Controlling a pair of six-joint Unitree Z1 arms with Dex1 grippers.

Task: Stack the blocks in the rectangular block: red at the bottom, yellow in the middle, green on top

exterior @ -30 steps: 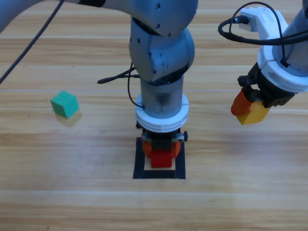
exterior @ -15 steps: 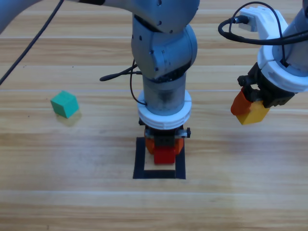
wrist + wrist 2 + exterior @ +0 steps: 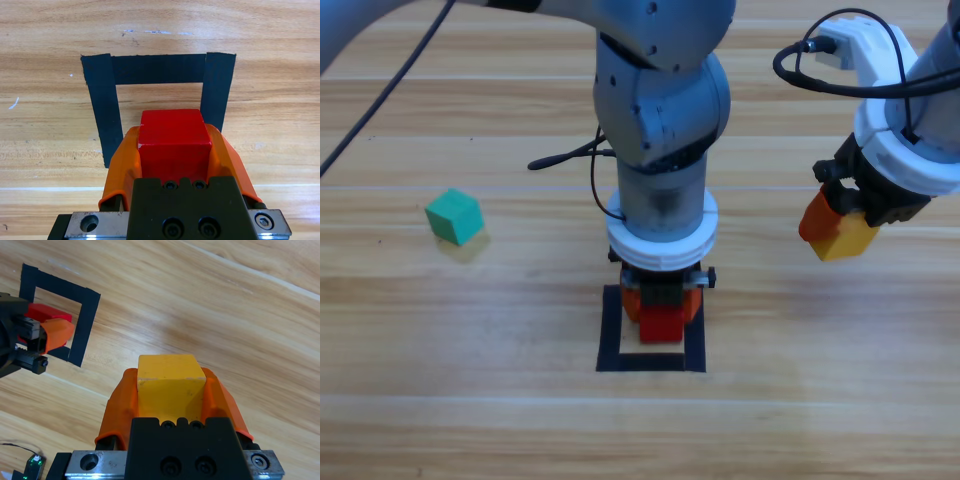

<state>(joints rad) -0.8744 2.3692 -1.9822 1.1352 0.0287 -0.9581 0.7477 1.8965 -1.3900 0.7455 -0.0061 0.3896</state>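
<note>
Since a second ago our left gripper [image 3: 661,318] has held the red cube [image 3: 661,324] almost still over the tape square [image 3: 611,340], jaws clenched on it for the bottom layer. Our right gripper [image 3: 839,230] hangs near the counter's [image 3: 520,420] right edge grasping the yellow cube [image 3: 847,238], ready next. Apart toward the left edge sits the green cube [image 3: 454,216].

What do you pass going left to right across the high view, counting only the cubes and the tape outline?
Green cube → black tape outline, with the red cube inside it, held in the left end effector → yellow cube, held in the right end effector.
</note>
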